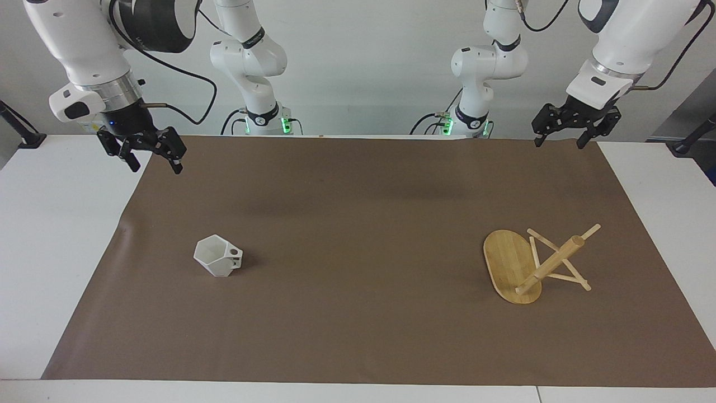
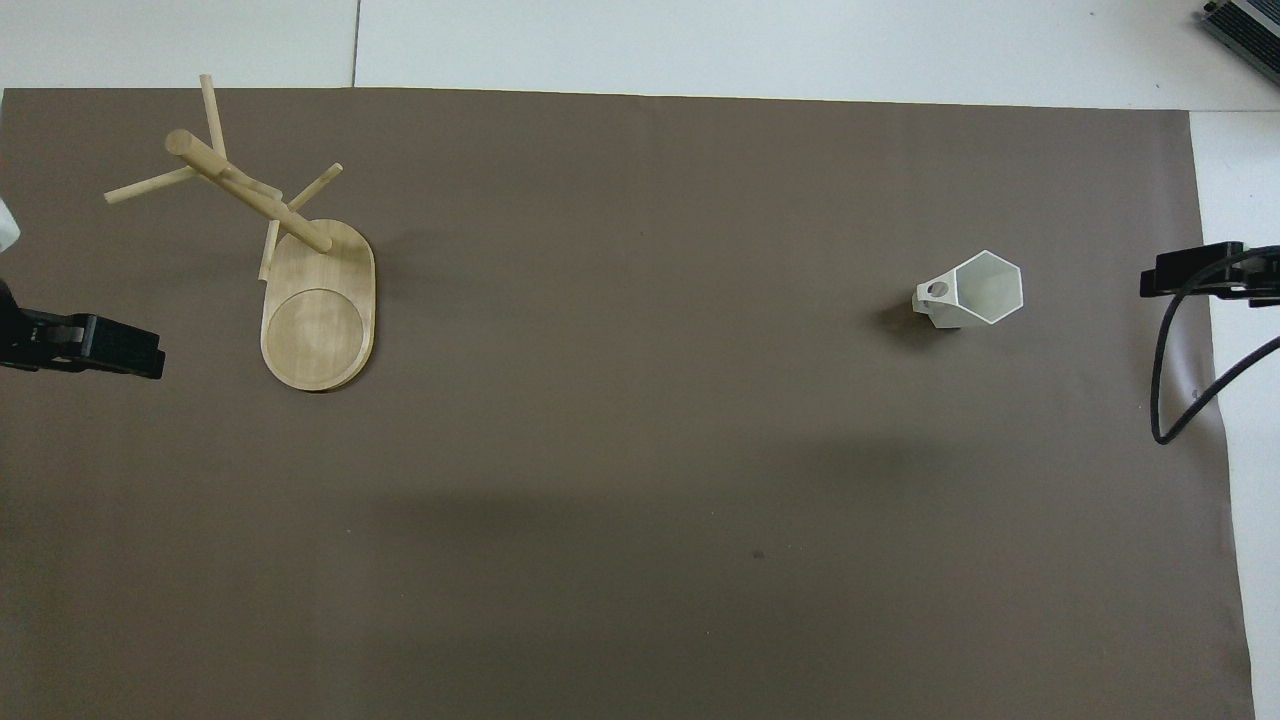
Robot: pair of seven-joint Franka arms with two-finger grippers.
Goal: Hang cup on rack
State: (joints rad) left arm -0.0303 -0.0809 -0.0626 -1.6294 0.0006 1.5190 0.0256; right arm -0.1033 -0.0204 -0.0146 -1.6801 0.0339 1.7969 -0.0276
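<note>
The small white faceted cup (image 1: 217, 262) (image 2: 972, 291) stands upright on the brown mat toward the right arm's end, its pierced handle turned toward the table's middle. The bamboo rack (image 1: 528, 265) (image 2: 300, 262) stands on its oval base toward the left arm's end, with nothing on its pegs. My right gripper (image 1: 155, 165) hangs open and empty over the mat's edge at its own end, well apart from the cup. Open and empty too, my left gripper (image 1: 559, 144) waits over the middle of the mat's end on its own side.
The brown mat (image 1: 358, 224) covers most of the white table (image 1: 50, 235). A black cable (image 2: 1175, 400) loops down from the right arm at the overhead view's edge. Dark equipment (image 2: 1245, 25) sits at the table's corner farthest from the robots.
</note>
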